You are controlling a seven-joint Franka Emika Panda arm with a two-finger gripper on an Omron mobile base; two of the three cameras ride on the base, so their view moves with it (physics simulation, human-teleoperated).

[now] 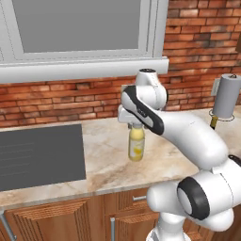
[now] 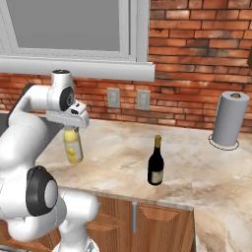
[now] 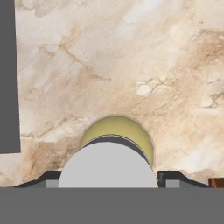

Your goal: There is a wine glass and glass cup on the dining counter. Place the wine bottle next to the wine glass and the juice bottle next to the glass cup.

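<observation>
The gripper (image 1: 135, 126) points straight down and is closed partway around the neck and cap of the juice bottle (image 1: 136, 145), which hangs upright directly beneath it, long axis vertical, its base apparently just clear of the marbled worktop (image 1: 106, 162). The wine bottle (image 2: 156, 163) stands upright on the same worktop, well off to the gripper's right side. A paper towel roll (image 2: 228, 119) stands farther beyond that.

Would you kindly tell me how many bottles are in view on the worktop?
2: the juice bottle held in the claw near the dark cooktop, and the wine bottle standing mid-counter. Others may be hidden.
</observation>
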